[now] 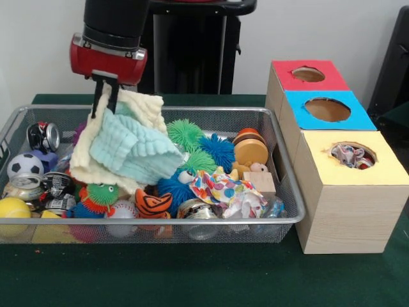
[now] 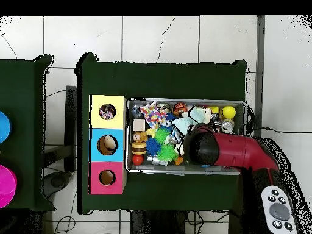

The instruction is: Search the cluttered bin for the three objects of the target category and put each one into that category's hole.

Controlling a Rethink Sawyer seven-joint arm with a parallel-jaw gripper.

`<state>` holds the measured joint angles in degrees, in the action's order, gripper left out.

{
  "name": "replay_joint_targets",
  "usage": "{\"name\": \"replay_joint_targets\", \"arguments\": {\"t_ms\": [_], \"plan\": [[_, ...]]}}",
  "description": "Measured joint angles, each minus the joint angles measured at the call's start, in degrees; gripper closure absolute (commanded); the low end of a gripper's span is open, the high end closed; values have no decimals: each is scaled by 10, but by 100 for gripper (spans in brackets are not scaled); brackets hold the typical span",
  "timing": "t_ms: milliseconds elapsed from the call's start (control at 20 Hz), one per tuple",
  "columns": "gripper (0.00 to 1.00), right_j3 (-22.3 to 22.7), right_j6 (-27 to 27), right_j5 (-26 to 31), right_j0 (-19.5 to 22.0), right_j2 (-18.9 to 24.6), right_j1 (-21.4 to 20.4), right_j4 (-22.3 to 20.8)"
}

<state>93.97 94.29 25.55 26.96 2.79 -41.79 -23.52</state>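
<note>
Slightly apart at the tips, the jaws of the red-and-black gripper (image 1: 106,96) clamp the top corner of a cream fleecy cloth (image 1: 144,107), from which a ribbed mint-green cloth (image 1: 131,150) hangs in soft folds above the left half of the silver wire-mesh bin (image 1: 268,121). Beneath lie spiky rubber balls, dented cans, a small football and a crumpled patterned rag (image 1: 223,188). Beside the bin stands a wooden box (image 1: 348,204) with round holes in its red, blue and yellow tops; fabric shows in the yellow hole (image 1: 353,155).
</note>
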Motion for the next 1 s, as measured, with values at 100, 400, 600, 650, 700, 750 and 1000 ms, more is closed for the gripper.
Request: {"name": "replay_joint_targets", "arguments": {"t_ms": [100, 400, 600, 650, 700, 750, 1000], "plan": [[100, 0, 0, 0, 4, 1, 4, -6], [0, 0, 0, 0, 7, 3, 11, -24], [0, 0, 0, 0, 7, 7, 12, -27], [0, 0, 0, 0, 7, 8, 12, -27], [0, 0, 0, 0, 7, 10, 12, -27], [0, 0, 0, 1, 7, 11, 12, -27], [0, 0, 0, 13, -2, 16, 1, -26]]}}
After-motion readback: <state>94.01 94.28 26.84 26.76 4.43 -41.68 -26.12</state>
